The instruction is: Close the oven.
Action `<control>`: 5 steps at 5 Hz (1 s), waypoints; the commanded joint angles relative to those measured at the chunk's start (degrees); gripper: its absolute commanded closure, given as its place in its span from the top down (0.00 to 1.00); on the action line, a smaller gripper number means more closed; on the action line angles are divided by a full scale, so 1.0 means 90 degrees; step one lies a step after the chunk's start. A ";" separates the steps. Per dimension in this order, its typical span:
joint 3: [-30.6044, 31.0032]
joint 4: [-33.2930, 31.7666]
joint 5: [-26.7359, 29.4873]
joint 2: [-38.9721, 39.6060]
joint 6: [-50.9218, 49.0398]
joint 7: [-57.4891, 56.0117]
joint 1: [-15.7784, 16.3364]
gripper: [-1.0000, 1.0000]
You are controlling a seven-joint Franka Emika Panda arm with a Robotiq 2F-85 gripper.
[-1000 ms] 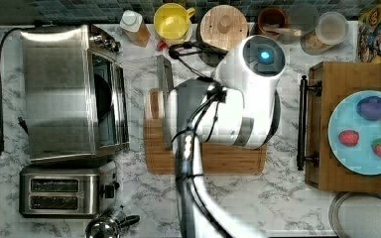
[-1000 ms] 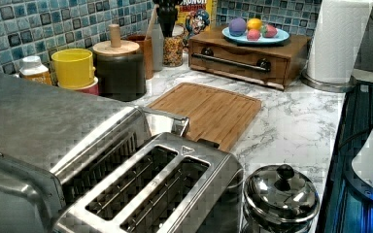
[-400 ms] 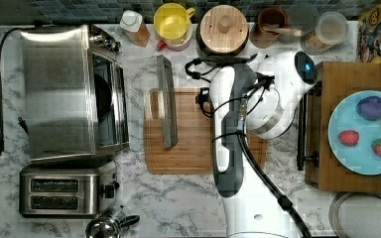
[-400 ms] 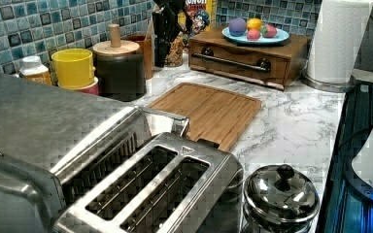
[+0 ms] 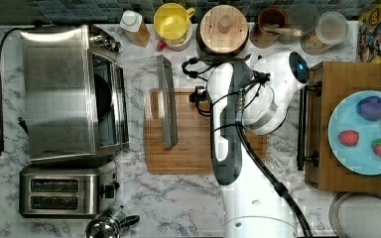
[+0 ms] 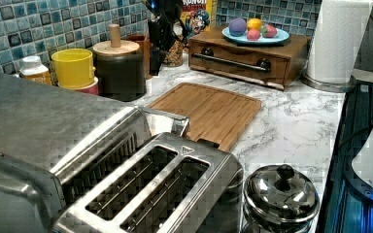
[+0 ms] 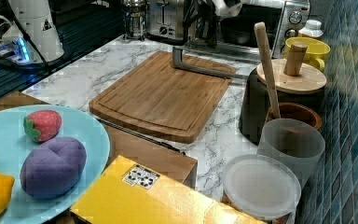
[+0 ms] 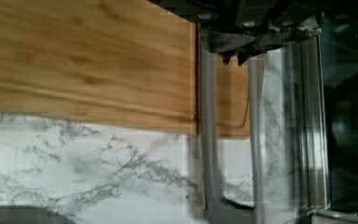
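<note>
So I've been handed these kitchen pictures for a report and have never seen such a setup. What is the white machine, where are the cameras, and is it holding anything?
The white machine is a robot arm on a marble counter. One camera looks straight down, two look from the sides, and one rides on the arm's wrist. At the top view's left stands the oven, its glass door folded down flat, with its bar handle over a wooden cutting board. A toaster stands beside the oven. The jaws hang above the handle; whether they grip it is unclear.
</note>
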 commanded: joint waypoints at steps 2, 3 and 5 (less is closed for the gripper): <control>0.0400 0.1119 0.0574 0.0732 -0.0102 -0.0434 -0.0008 0.00; 0.0527 0.1174 0.0525 0.0854 -0.0038 -0.0376 0.0116 0.00; 0.0813 0.1095 0.0616 0.0907 0.0164 -0.0272 0.0191 0.00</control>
